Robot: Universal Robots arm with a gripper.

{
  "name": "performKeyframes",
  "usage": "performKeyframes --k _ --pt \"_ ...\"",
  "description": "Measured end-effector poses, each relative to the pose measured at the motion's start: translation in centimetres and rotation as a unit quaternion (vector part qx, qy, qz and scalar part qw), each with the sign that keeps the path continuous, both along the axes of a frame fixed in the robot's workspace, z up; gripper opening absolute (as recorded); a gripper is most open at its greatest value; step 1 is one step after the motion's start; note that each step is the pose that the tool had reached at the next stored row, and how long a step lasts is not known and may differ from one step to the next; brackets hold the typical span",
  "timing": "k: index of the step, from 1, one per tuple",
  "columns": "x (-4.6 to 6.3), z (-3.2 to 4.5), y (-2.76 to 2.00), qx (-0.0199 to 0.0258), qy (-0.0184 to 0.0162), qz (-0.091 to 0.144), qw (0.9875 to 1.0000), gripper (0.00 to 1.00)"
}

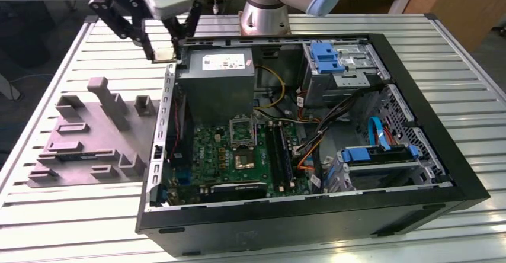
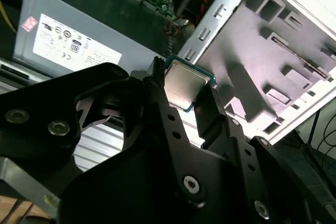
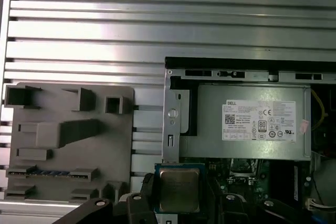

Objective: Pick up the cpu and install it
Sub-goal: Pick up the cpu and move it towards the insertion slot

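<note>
Holding the cpu by two opposite edges, the gripper has its black fingers drawn in narrow on the chip. The silvery lid is plain in both wrist views.

In the exterior view the gripper hangs in the air with the cpu at its tip, clear of any surface.

- Straight below the gripper: the sheet-metal side wall of the open computer case.
- Below it, toward the exterior view's right: the grey power supply with a white label. The green motherboard lies further inside the case, well apart from the chip.
- Below it, toward the exterior view's left: a grey moulded fixture plate with raised blocks and slots, flat on the table just beside the case.

Surface: a slatted aluminium table, pale and ribbed, carrying the case, the plate and the arm's base.

Room: pale wooden furniture beyond the table's far edge, and dark floor past its side.
</note>
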State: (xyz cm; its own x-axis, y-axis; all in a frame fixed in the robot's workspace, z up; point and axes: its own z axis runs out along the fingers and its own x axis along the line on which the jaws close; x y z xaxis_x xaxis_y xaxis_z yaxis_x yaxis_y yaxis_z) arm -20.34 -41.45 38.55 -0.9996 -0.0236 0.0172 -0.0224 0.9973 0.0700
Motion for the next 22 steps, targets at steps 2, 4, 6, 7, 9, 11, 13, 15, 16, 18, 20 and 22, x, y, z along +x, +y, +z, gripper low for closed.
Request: performKeyframes --k 2,4,6,7,9,11,13,15,16,18,20,22 --pt "0.9 0.00 0.01 0.0000 0.0000 0.000 1.0000 0.47" --pt "1.8 0.00 0.00 0.0000 0.0000 0.000 1.0000 0.47" --pt "2.7 0.00 0.00 0.0000 0.0000 0.000 1.0000 0.47" --pt "3.2 0.00 0.00 0.0000 0.0000 0.000 1.0000 0.47" --pt "4.1 -0.01 0.01 0.0000 0.0000 0.000 1.0000 0.47" --pt "5.0 -0.02 0.00 0.0000 0.0000 0.000 1.0000 0.47" --pt "5.9 -0.05 0.00 0.0000 0.0000 0.000 1.0000 0.47" --pt "6.8 -0.07 0.00 0.0000 0.0000 0.000 1.0000 0.47" --pt "7.3 -0.09 0.00 0.0000 0.0000 0.000 1.0000 0.47" --pt "8.2 -0.12 0.00 0.0000 0.0000 0.000 1.0000 0.47" --pt "9.1 -0.15 0.01 0.0000 0.0000 0.000 1.0000 0.47" --pt "10.0 -0.17 0.00 0.0000 0.0000 0.000 1.0000 0.47"
